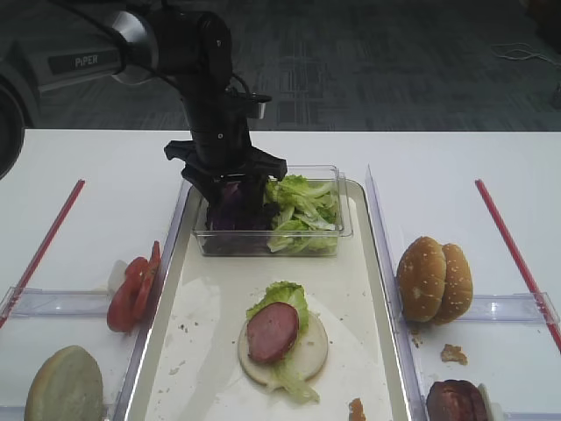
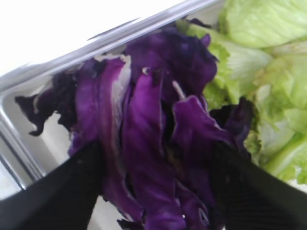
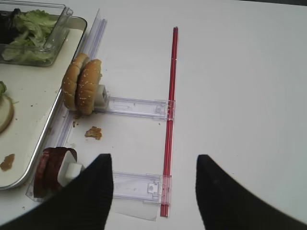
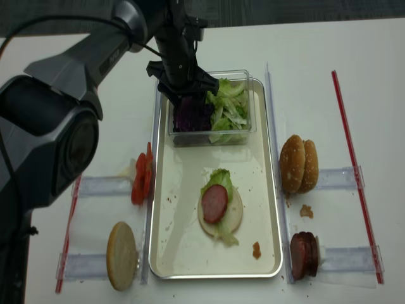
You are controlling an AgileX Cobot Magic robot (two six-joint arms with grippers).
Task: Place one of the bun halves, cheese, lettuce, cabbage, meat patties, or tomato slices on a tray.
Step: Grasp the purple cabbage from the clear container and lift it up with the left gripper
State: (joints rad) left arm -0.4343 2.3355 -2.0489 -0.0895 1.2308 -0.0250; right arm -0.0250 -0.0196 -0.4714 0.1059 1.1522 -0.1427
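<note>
Cabbage point(image 2: 158, 143): purple leaf strips heaped in the left part of the clear plastic tub point(image 1: 344, 230), touching the lettuce point(image 1: 302, 210) on their right.
Left end effector point(image 1: 230, 182): lowered into the tub over the cabbage — fingers spread wide, one on each side of the purple heap, not pinched together on it.
Right end effector point(image 3: 153, 191): fingers apart with nothing between them, above the white counter point(image 3: 240, 72) near the red strip point(image 3: 170, 120).
Tray point(image 1: 368, 351): holds the tub at its far end and, nearer, a pale bun base topped with lettuce and a sausage slice point(image 1: 272, 331).
Bun halves point(image 1: 434, 278): two standing on edge, right of the tray.
Tomato slices point(image 1: 133, 288): on edge — just left of the tray.
</note>
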